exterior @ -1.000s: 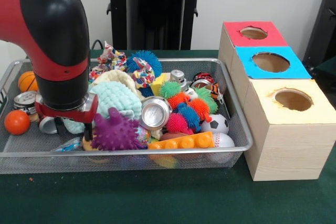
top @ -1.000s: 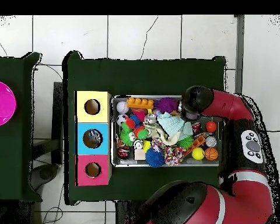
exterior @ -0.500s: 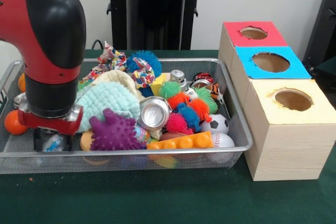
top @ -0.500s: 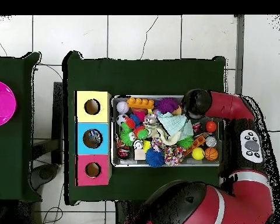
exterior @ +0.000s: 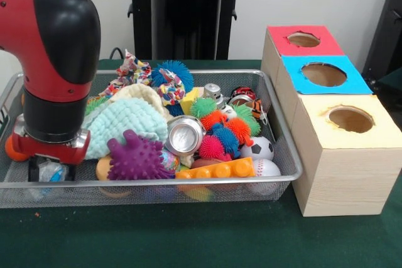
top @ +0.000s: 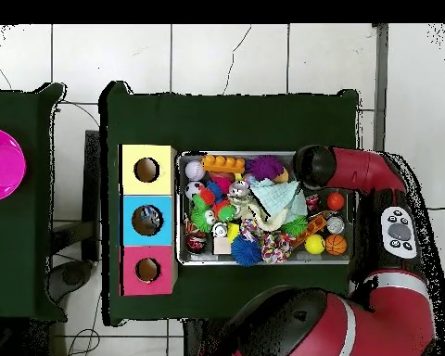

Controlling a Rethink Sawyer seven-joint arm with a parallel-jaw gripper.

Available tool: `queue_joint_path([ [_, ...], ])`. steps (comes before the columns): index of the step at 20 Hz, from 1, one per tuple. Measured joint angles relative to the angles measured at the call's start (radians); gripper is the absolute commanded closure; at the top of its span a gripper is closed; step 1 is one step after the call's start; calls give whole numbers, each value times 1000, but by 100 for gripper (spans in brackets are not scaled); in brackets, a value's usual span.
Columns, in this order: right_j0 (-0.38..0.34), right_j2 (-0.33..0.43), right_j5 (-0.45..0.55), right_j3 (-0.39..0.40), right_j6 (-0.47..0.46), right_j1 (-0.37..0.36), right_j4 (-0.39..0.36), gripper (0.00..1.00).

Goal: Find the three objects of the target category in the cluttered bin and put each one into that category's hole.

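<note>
The wire mesh bin (exterior: 188, 183) lies on the green table, full of toys; it also shows in the overhead view (top: 263, 262). My gripper (exterior: 48, 171) is down inside the bin's left front corner. A small clear bottle with a blue label (exterior: 53, 171) sits right at the gripper, low on the mesh floor. The gripper is open and does not hold it. No other bottle is visible. The blue-topped box's hole (exterior: 323, 74) is the middle one in the row to the right of the bin (top: 146, 220). In the overhead view the arm's wrist (top: 311, 165) covers the gripper.
A purple spiky ball (exterior: 137, 157), a mint cloth (exterior: 125, 123) and a silver can (exterior: 184, 135) lie right of the gripper. An orange ball (exterior: 10, 149) sits behind it. Red-topped (exterior: 303, 40) and yellow-topped (exterior: 350, 119) boxes flank the blue one. A pink bowl (top: 2, 164) stands on another table.
The arm has moved left along the bin's front, from beside the purple spiky ball to the left corner. The clear bottle now sits further left, under the gripper.
</note>
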Motion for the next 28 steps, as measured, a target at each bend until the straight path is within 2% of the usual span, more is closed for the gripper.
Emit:
queue_joint_path([
  [10,0,0,7,0,0,7,1,0],
  [16,6,-3,107,-1,0,-2,0,0],
  [17,8,-3,141,-1,0,-11,1,100],
  [28,7,-4,159,-2,0,-40,1,100],
])
